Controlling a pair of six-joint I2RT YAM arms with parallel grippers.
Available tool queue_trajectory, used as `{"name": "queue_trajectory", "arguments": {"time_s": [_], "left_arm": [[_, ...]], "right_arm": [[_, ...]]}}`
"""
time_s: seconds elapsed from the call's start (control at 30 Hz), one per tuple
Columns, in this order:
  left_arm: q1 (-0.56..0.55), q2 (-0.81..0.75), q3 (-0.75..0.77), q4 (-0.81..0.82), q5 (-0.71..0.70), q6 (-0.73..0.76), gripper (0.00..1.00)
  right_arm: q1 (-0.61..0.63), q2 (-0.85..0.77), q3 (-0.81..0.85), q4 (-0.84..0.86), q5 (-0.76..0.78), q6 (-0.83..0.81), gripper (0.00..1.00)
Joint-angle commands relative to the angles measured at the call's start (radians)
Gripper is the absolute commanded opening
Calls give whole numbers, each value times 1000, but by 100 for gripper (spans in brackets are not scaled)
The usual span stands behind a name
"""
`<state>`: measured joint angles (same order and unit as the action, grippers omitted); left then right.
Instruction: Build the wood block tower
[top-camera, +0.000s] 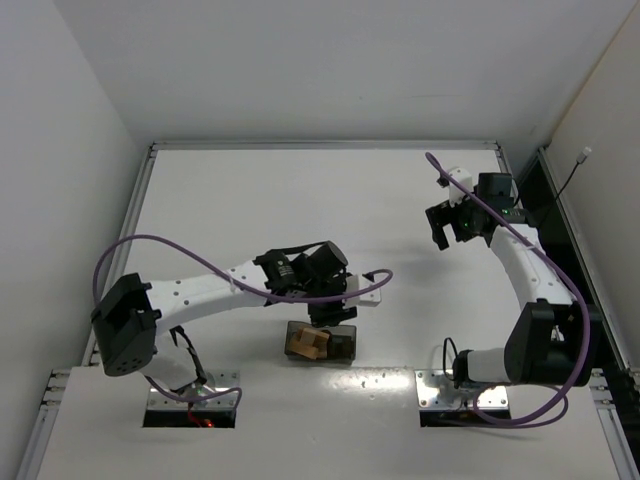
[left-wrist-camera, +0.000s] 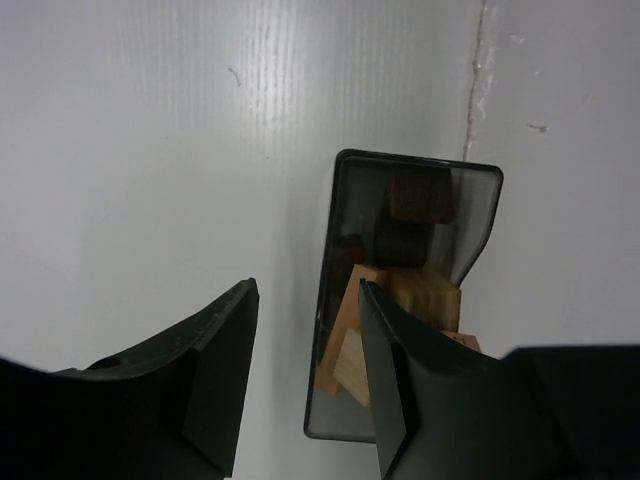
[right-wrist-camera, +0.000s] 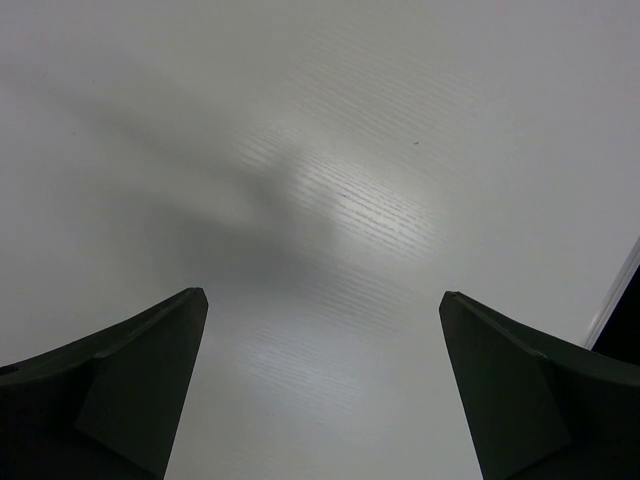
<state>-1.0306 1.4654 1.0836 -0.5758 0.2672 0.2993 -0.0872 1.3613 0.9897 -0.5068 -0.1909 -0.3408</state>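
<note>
blocks (left-wrist-camera: 428, 300): likely light, stiff, smooth; grip flat sides | left pincer (left-wrist-camera: 305, 292): half-wide above bin (left-wrist-camera: 484, 215) | right pincer (right-wrist-camera: 322, 300): wide

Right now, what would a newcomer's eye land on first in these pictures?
The translucent grey bin of jumbled wood blocks at the front of the table, with the left claw hovering above it. Far right, the right claw hangs wide open above the tabletop.

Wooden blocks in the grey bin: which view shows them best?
Left wrist view: the wooden blocks are close up, with tan and dark pieces visible inside the grey bin, though the left gripper covers some. Top external shows them small, beside that gripper. Right wrist shows none, only table.
</note>
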Motion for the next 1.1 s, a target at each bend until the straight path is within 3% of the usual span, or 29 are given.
{"name": "queue_trajectory", "arguments": {"time_s": [0.0, 0.47, 1.07], "left_arm": [[-34, 18, 35, 50, 9, -23, 41], [-101, 82, -21, 123, 9, -23, 41], [-37, 176, -74, 191, -20, 40, 41]], "right_arm": [[7, -14, 7, 13, -5, -17, 100], [-2, -5, 7, 13, -5, -17, 100], [-2, 24, 7, 4, 4, -17, 100]]}}
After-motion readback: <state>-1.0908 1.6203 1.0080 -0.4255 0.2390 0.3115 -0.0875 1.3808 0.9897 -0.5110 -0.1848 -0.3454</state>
